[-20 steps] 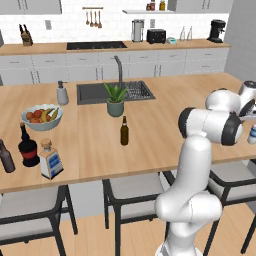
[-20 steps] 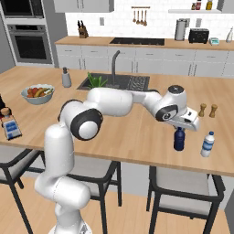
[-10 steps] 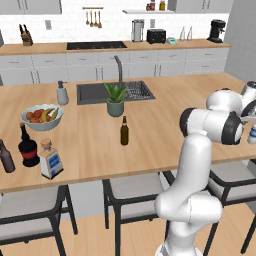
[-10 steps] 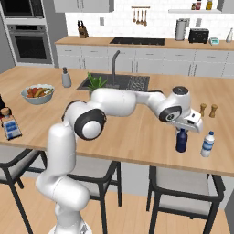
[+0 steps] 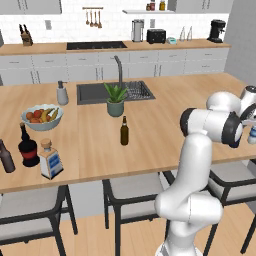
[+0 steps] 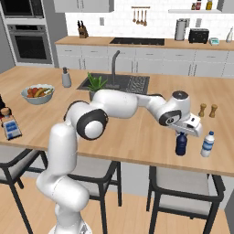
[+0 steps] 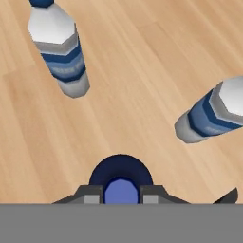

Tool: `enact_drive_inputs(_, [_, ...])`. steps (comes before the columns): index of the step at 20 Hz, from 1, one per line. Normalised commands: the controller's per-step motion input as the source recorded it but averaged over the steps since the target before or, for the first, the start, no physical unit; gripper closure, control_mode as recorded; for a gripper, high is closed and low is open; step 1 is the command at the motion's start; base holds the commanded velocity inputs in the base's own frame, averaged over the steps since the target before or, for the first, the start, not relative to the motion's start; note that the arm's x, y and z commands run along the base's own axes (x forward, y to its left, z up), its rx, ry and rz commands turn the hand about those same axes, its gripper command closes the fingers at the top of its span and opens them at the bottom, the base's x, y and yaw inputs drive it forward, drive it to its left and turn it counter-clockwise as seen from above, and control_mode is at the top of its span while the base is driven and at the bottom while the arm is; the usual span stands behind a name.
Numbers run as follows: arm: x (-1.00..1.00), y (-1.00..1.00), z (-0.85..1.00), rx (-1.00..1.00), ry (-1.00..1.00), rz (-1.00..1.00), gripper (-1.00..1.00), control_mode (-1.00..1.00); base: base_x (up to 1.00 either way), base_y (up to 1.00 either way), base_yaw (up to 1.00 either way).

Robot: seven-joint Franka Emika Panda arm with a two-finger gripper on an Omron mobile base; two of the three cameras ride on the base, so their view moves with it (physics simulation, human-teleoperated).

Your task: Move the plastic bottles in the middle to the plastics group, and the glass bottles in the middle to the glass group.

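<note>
A: What is the gripper (image 6: pixel 186 131) doing?
B: It sits right on top of the little dark-blue bottle (image 6: pixel 181 145), shut on its cap. The bottle stands up on the tabletop (image 6: pixel 132 132), near the front edge.
A: What is next to it?
B: A white bottle (image 6: pixel 207 144) with a blue label stands just beside it. Two small shakers (image 6: pixel 207 110) stand farther back.
A: And far away?
B: A fruit bowl (image 6: pixel 37 93), and a square bottle (image 6: pixel 10 126) at the other end

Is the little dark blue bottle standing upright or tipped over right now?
Upright. The dark blue bottle stands base-down on the wooden counter, cap up under the claw, which is shut on its cap, beside a white blue-labelled bottle.
</note>
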Motion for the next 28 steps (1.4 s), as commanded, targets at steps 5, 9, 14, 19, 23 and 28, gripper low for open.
enact_drive_inputs(5, [0.00,0.00,0.00,0.00,0.00,0.00,-1.00,-1.00,0.00,0.00,0.00])
enact_drive_inputs(9, [0.00,0.00,0.00,0.00,-0.01,-0.01,-1.00,-1.00,0.00,0.00,0.00])
enact_drive_inputs(14, [-0.08,0.07,0.40,0.00,-0.09,-0.03,-1.00,-1.00,0.00,0.00,0.00])
enact_drive_inputs(19, [-0.42,0.46,0.52,0.00,-0.09,0.00,-1.00,-1.00,0.00,0.00,0.00])
enact_drive_inputs(23, [-0.26,0.65,0.57,-0.01,0.00,-0.01,-1.00,-1.00,0.00,0.00,0.00])
enact_drive_inputs(28, [-0.17,0.78,0.66,0.00,0.00,0.03,-1.00,-1.00,0.00,0.00,0.00])
